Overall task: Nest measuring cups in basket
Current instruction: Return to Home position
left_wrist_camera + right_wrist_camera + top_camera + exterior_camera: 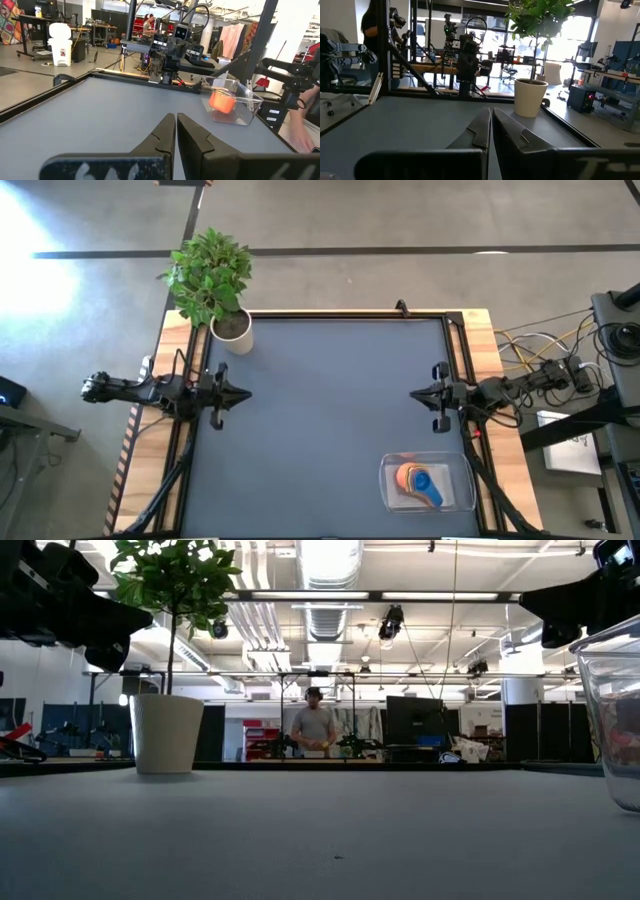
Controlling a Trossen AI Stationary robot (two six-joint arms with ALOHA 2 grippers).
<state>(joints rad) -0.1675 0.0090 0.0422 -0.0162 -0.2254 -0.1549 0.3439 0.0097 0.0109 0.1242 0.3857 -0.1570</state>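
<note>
The clear basket (462,498) sits on the table's near right part. Inside it lie the measuring cups (420,481), stacked together, orange and blue showing on top; the left wrist view shows an orange cup (222,102) through the basket's wall (248,102). My left gripper (247,393) is shut at the table's left edge, pointing level toward the right. My right gripper (413,393) is shut at the right edge, pointing level toward the left. Only the left is far from the basket; both hold nothing.
A white pot (232,332) with a green plant (208,272) stands at the table's far left corner. Raised dark rails (345,314) run along the table's edges. A person (314,727) stands in the room far behind the table.
</note>
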